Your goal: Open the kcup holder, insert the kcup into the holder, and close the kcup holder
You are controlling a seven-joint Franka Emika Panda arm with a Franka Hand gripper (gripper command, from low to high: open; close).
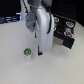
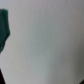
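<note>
Pale round table (image 1: 15, 67), dark blue clutter (image 1: 9, 20) beyond its far edge

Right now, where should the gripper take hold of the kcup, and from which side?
Grip the kcup around its white cylindrical side wall, coming straight down from above. It stands upright on the table, green top up, with free space all around.

Pale grey-white tabletop (image 1: 15, 65) fills most of scene; dark, blurred backdrop along far edge; soft even light.
</note>
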